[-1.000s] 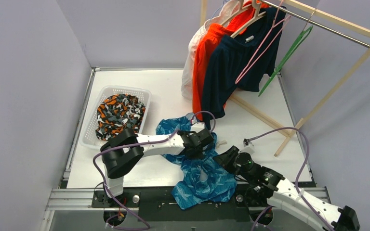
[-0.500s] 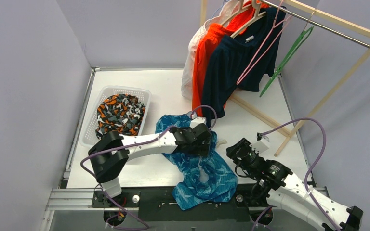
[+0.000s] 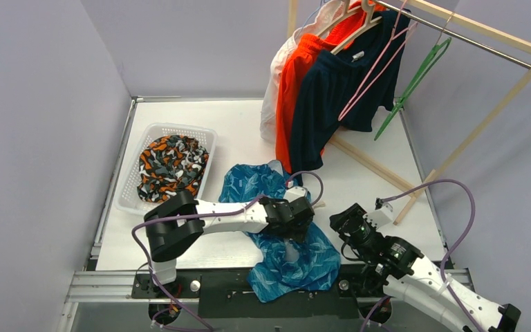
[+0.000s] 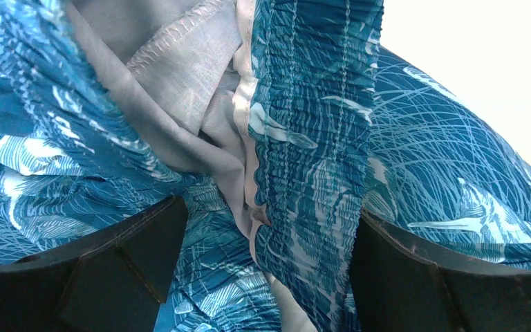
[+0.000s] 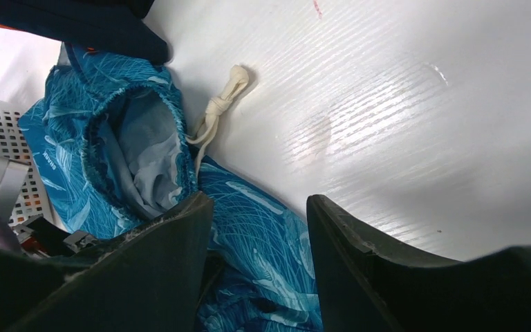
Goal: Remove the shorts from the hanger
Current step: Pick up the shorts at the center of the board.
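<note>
**Teal shorts down on the table, both grippers open**

The L arm lies low & reaches across the front of the table (image 3: 235,131) toward the R side. Its wrist sits right over the teal shorts (image 3: 297,259). The L gripper (image 4: 268,218) points into the cloth w/ its jaws spread wide. A bunched fold of the waistband stands up btw the two fingers, but they don't squeeze it.

The R arm comes up from the near R corner, bent & tipped down low. The R gripper (image 5: 259,204) hangs over the white table, just beside the R edge of the teal shorts. Its jaws are apart w/ nothing held btw them. A white knotted cord (image 5: 221,104) lies on the table a bit past it, touching the shorts.

The teal shorts lie crumpled on the table, on no hanger. Their near end spills over the front edge.

Further back on the L, a white basket (image 3: 130,181) holds the camo shorts (image 3: 169,166).

At the far back, the navy shorts (image 3: 328,97), orange shorts (image 3: 292,90) & white shorts (image 3: 271,97) hang side by side on the wooden rack (image 3: 484,127). A pink hanger (image 3: 370,72) & a green hanger (image 3: 411,79) hang on the same rail, the green one furthest R.
</note>
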